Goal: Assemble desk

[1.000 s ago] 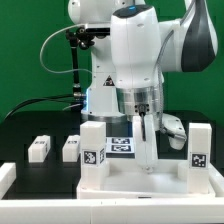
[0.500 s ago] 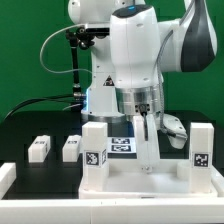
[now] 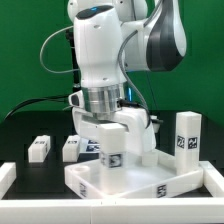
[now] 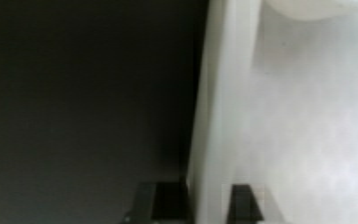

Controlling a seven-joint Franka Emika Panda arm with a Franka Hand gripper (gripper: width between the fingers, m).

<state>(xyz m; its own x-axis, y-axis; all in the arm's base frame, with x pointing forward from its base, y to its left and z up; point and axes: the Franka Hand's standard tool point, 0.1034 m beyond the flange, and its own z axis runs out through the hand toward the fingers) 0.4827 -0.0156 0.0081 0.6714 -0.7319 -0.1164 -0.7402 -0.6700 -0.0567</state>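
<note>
The desk is a white panel [image 3: 150, 180] lying upside down, turned at an angle, with two tagged legs standing on it: one at the front [image 3: 112, 148], one at the exterior view's right [image 3: 186, 134]. Two loose white legs [image 3: 38, 148] [image 3: 72, 148] lie on the black table at the exterior view's left. In the wrist view my gripper [image 4: 204, 198] is shut on the panel's thin edge [image 4: 217, 100], one dark finger [image 4: 163, 202] on each side. In the exterior view the front leg hides the fingers.
The arm's big white body [image 3: 100, 60] stands over the desk's back. A low white rim [image 3: 6, 176] bounds the black table at the front left. A bit of the marker board [image 3: 92, 147] shows behind the front leg.
The arm has swivelled round, and the desk panel in its grip has turned with it. The front leg has shifted right and the right leg has moved left and back.
</note>
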